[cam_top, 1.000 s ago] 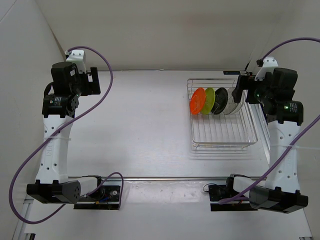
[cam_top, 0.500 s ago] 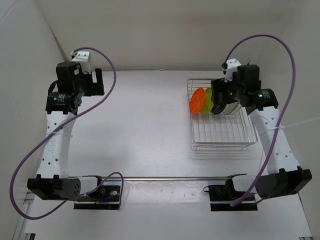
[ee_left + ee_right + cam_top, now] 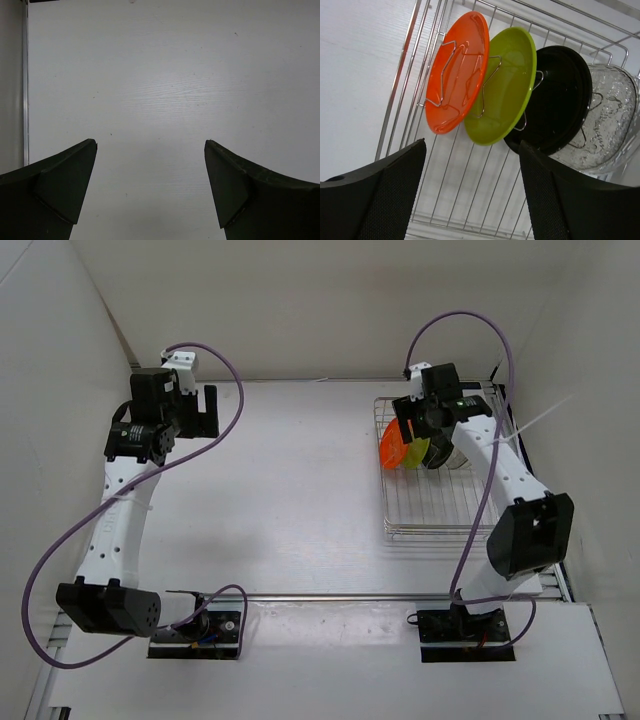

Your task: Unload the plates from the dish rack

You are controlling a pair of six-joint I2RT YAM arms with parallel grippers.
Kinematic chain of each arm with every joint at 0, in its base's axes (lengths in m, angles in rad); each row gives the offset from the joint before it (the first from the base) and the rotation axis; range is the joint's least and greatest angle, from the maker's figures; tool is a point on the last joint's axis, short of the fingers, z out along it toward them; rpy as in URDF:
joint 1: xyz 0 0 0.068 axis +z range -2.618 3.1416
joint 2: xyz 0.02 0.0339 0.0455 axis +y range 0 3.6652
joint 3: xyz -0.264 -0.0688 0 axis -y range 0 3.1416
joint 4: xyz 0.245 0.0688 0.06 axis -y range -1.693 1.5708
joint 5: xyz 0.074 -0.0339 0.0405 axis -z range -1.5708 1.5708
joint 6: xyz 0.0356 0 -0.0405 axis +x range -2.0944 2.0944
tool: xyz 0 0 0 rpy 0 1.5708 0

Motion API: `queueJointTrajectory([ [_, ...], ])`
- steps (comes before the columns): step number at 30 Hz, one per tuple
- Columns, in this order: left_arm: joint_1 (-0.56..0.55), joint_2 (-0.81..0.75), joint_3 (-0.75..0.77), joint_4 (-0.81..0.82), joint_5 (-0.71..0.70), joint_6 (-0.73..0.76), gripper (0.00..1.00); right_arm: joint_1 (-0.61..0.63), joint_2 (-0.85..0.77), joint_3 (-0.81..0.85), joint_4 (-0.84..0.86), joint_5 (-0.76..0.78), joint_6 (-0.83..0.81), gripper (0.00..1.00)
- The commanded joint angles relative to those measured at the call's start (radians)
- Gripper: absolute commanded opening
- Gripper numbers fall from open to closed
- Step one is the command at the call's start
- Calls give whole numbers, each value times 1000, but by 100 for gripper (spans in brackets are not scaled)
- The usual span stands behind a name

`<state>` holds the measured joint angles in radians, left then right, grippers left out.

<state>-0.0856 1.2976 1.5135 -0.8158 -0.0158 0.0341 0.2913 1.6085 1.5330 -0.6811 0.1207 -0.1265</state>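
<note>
The dish rack (image 3: 440,532) stands at the back right of the table. Four plates stand on edge in a row in its far half: orange (image 3: 393,452), lime green (image 3: 417,453), black (image 3: 437,456) and clear (image 3: 459,456). My right gripper (image 3: 415,420) hovers open just above the orange and green plates and holds nothing. In the right wrist view the orange plate (image 3: 457,75), green plate (image 3: 505,90), black plate (image 3: 560,100) and clear plate (image 3: 610,125) lean in wire holders ahead of the open right gripper (image 3: 472,150). My left gripper (image 3: 208,410) is open and empty at the back left.
The left wrist view shows only bare white table between the open left gripper (image 3: 150,145). White walls close in the back and both sides. The rack's left rail (image 3: 398,75) runs beside the orange plate. The near half of the rack holds nothing.
My right arm has swung left from the rack's right side to over the plates. My left arm has shifted slightly right. The plates have not moved.
</note>
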Motion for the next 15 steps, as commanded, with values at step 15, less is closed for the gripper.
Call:
queueJointTrajectory([
  [15,-13,-99,-24,4,-65,32,100,39,212,131,83,99,-58,66],
])
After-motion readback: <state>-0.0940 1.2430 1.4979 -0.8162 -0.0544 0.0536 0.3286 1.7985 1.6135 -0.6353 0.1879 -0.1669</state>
